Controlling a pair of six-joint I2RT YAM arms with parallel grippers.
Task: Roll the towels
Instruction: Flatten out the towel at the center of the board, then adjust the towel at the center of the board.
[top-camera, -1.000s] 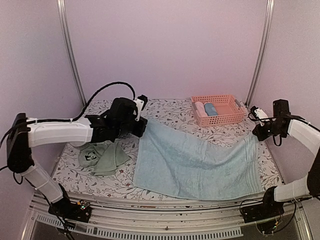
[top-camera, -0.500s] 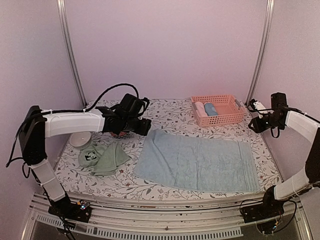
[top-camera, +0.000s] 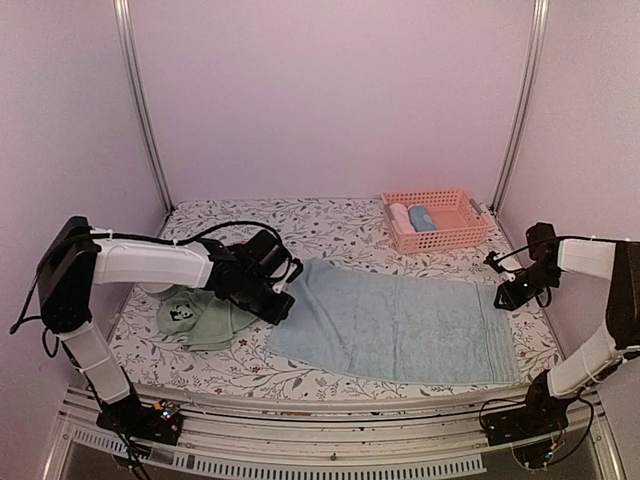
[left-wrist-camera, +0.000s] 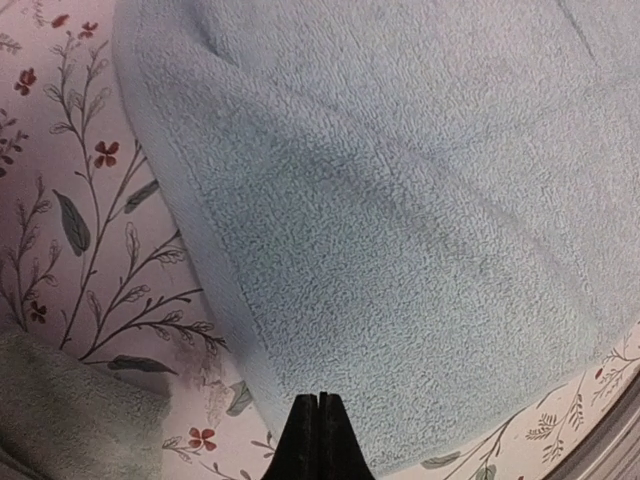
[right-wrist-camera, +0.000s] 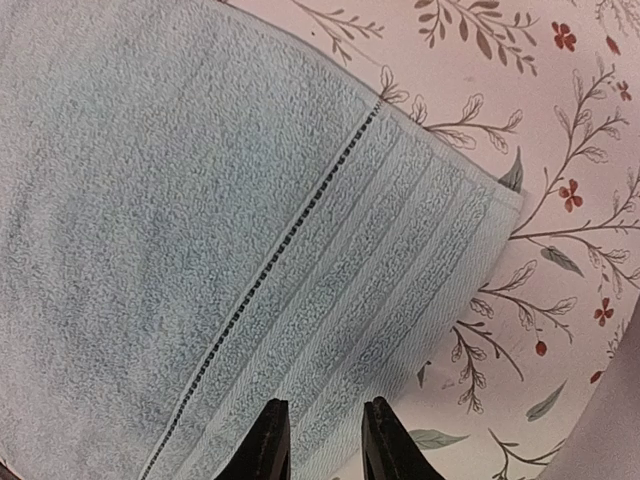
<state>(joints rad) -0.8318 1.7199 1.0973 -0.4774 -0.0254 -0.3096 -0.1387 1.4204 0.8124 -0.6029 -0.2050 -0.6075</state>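
The blue towel (top-camera: 395, 325) lies flat under both tools. Our left gripper (left-wrist-camera: 318, 400) is pinched shut, empty, over one end; our right gripper (right-wrist-camera: 325, 412), slightly parted, empty, over the striped hem. We want matched corner grips first.

The light blue towel (top-camera: 400, 325) is plain, the sage green towel (top-camera: 205, 328) has a black-and-white panda print, the basket (top-camera: 440, 238) is pink, and the desk (top-camera: 330, 225) is white with red-flowered sprigs.

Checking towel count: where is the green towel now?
Top view: the green towel lies crumpled at left, just left of the flat blue towel.
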